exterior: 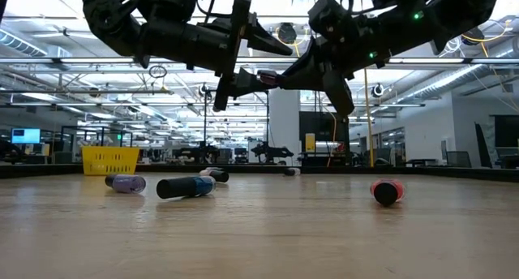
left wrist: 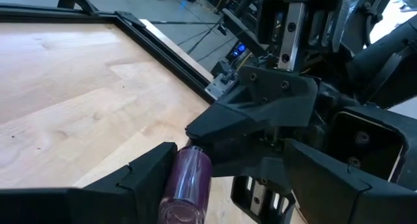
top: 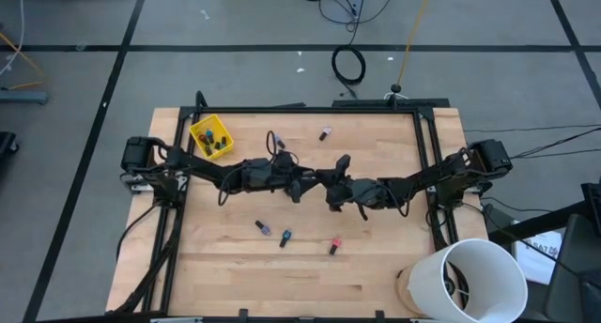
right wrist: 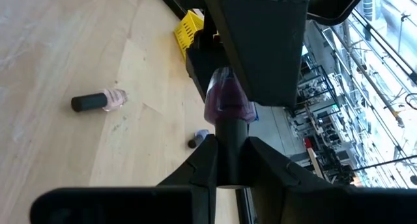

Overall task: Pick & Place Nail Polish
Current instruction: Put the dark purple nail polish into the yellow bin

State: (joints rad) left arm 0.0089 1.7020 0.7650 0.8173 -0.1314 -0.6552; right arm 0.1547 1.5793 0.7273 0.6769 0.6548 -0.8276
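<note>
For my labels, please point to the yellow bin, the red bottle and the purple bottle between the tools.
yellow bin (top: 209, 137), high view, its rim.
red bottle (exterior: 387, 191), low view, its body.
purple bottle (left wrist: 187, 182), left wrist view, its glass body.
</note>
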